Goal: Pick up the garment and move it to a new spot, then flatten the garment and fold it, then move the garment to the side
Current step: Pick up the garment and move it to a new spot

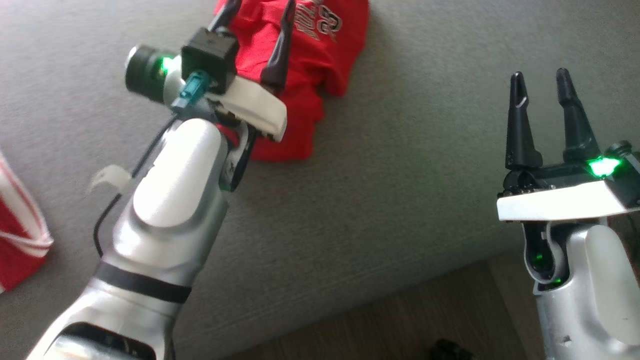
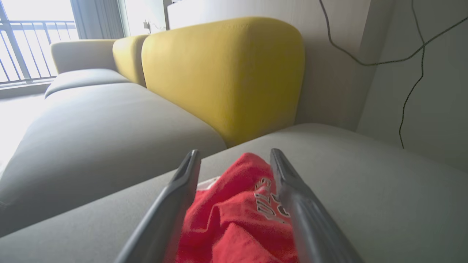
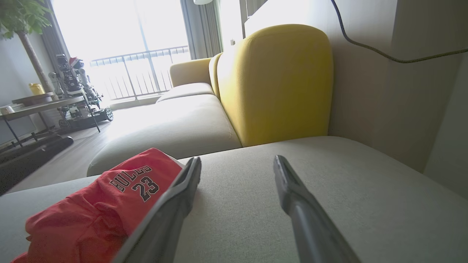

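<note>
A crumpled red garment [image 1: 320,55] with "23" lettering lies on the grey sofa seat [image 1: 400,165] at the top of the head view. My left gripper [image 1: 260,10] is open over it, fingers pointing away from me. In the left wrist view the garment [image 2: 237,212] bunches between the two spread fingers of my left gripper [image 2: 234,153]; whether they touch the cloth is unclear. My right gripper [image 1: 540,77] hangs open over bare seat, well to the right. The right wrist view has the garment [image 3: 109,204] left of my right gripper [image 3: 238,160], with nothing between its fingers.
Another red and white cloth [image 1: 20,235] lies at the seat's left edge. A yellow back cushion [image 2: 223,73] rises behind the garment. The seat's front edge drops to wooden floor [image 1: 400,310]. A cable [image 2: 413,84] hangs on the wall.
</note>
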{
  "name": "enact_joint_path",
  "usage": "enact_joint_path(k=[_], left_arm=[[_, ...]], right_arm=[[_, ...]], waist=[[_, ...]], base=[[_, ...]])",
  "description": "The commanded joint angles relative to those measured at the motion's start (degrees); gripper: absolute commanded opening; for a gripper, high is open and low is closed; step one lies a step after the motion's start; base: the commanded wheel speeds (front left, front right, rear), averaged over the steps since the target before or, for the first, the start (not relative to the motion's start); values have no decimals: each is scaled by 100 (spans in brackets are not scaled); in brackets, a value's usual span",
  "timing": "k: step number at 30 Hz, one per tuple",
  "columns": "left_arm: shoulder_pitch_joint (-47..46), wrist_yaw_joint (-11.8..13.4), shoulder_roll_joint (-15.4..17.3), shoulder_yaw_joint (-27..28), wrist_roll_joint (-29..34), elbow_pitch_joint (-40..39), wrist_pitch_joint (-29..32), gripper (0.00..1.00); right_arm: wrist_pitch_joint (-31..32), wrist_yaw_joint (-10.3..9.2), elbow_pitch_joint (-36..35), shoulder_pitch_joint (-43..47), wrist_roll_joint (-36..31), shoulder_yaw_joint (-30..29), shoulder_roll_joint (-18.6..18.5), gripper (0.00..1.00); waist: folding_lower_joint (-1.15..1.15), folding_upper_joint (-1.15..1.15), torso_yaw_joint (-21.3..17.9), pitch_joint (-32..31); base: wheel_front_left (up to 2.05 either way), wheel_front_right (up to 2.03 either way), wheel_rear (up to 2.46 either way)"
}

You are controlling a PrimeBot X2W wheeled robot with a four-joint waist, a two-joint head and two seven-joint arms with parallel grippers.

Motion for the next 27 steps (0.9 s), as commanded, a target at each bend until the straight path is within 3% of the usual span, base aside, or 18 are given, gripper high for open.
enact_joint_path(k=[1, 10, 14, 19, 21, 27], left_arm=[[-216, 34, 75, 225, 0, -362, -67, 100], [874, 363, 567, 928, 187, -1793, -69, 100], [1720, 334, 709, 1145, 123, -2255, -69, 100], [2894, 316, 621, 1412, -9, -2690, -69, 100], [3456, 159, 492, 1425, 5, -2873, -69, 100], [4044, 27, 217, 1503, 128, -2963, -70, 100]], right_arm=[[-53, 0, -172, -75, -50, 70, 11, 100], [-53, 0, 38, 160, -472, 84, 11, 100], [-53, 0, 177, 344, -637, 78, 11, 100], [-53, 0, 307, 621, -723, -79, 11, 100], [-53, 0, 375, 727, -687, -151, 11, 100], [-53, 0, 452, 831, -681, -173, 11, 100]], waist=[[0, 0, 265, -192], [0, 0, 1207, -870], [0, 0, 1545, -1169], [0, 0, 1807, -1426], [0, 0, 1866, -1503], [0, 0, 1909, -1552]], base=[[0, 0, 0], [0, 0, 0], [0, 0, 0], [0, 0, 0], [0, 0, 0], [0, 0, 0]])
